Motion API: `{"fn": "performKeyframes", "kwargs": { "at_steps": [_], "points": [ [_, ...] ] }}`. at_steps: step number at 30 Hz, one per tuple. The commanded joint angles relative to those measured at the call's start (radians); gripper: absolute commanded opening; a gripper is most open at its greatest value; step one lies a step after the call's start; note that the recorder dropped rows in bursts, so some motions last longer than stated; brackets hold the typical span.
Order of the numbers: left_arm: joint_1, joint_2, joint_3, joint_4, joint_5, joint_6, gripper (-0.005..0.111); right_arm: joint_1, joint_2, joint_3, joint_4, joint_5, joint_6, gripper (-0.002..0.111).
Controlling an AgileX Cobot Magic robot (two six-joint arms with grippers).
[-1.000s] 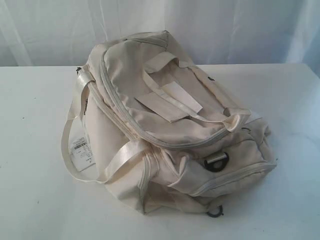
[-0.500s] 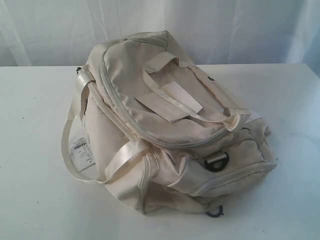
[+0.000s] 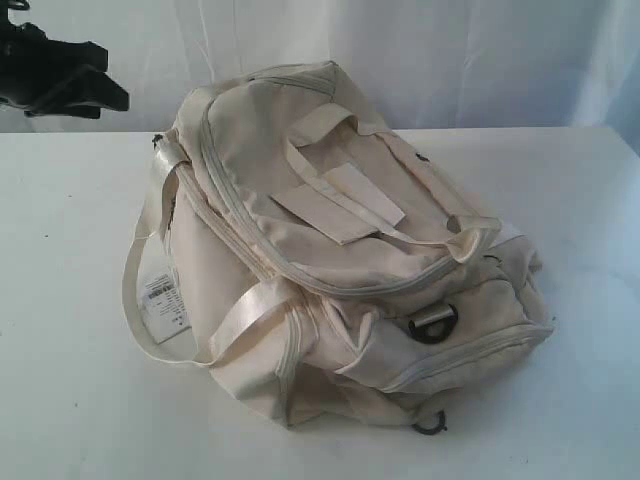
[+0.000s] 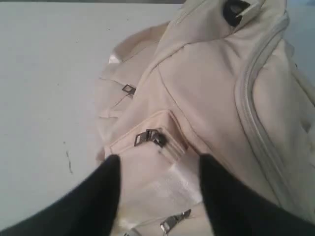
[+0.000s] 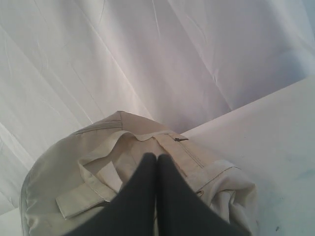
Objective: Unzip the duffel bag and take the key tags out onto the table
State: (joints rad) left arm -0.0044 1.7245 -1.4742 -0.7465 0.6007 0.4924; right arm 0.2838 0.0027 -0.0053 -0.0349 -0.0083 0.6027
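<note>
A white curtain (image 3: 480,60) hangs in soft folds across the whole back of the scene, creased and faintly lilac in the right wrist view. In front of it runs a broad plain white table (image 3: 70,420), evenly lit, its far edge straight

open table (image 3: 70,410) around duffel bag (image 3: 300,240)

Where our three cameras look
We see the whole duffel bag (image 3: 330,230) from up high; our left wrist camera is close over one end, our right wrist camera looks across its top toward the curtain (image 5: 147,59). All three show it
</note>
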Motion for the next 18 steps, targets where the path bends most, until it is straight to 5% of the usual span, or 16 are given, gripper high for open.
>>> {"fn": "performKeyframes", "kwargs": {
  "at_steps": [1,7,10,14,18],
  "points": [
    [-0.019,0.089,-0.006,-0.186,0.002,0.077,0.085,0.003,-0.003,0.005,-0.002,0.003,0.003,0.0],
    [-0.089,0.201,-0.006,-0.229,-0.115,0.118,0.08,0.003,-0.003,0.005,-0.002,0.003,0.003,0.0],
    [-0.099,0.23,-0.006,-0.229,-0.143,0.111,0.058,0.003,-0.003,0.005,-0.002,0.003,0.003,0.0],
    [-0.097,0.23,-0.006,-0.207,-0.085,0.111,0.001,0.003,-0.003,0.005,-0.002,0.003,0.003,0.0],
    [-0.078,0.192,-0.004,-0.148,0.005,0.061,0.0,0.003,-0.003,0.005,-0.002,0.003,0.003,0.0]
  ]
}}
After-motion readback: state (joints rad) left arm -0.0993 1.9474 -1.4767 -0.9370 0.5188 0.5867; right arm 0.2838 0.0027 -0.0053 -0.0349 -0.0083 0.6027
